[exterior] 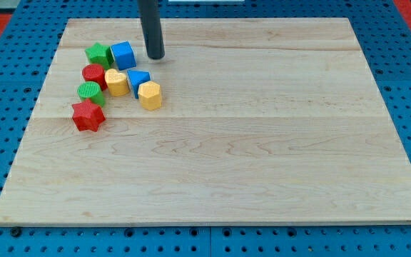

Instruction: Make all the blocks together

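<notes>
Single straight rod, dark charcoal grey, smooth cylindrical shaft, matte finish with a faint lighter sheen down one side, uniform width, upper part cut off by frame edge, my tip (155, 56) blunt and rounded, no markings or cables visible

Red star (87, 116), green star (98, 53), blue cube (123, 55), yellow hexagon (150, 95).

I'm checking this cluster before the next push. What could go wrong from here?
1. My tip sits just right of the blue cube; a hard leftward push could knock it and the green star out of the cluster.
2. The red star lies near the board's left edge, so it could slide off.
</notes>
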`<state>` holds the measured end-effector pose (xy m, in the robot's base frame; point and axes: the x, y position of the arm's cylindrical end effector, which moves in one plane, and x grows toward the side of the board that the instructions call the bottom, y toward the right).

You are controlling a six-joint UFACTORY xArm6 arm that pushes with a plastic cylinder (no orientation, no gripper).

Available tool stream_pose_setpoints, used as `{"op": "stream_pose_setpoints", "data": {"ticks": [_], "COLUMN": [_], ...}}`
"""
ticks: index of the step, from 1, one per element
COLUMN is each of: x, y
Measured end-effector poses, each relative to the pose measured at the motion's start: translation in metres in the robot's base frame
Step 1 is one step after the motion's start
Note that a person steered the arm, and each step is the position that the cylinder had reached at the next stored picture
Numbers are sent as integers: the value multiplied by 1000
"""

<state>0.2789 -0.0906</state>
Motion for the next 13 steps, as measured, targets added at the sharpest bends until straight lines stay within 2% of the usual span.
{"op": "stream_pose_setpoints", "data": {"ticks": [1,2,3,5,6,7,8,9,10,11,13], "x": [-11,-2,29,-58,-53,-22,8,32,104,175,151], "y": [-53,-70,-61,-146,-172,-172,-133,-117,-176,-159,-101]}}
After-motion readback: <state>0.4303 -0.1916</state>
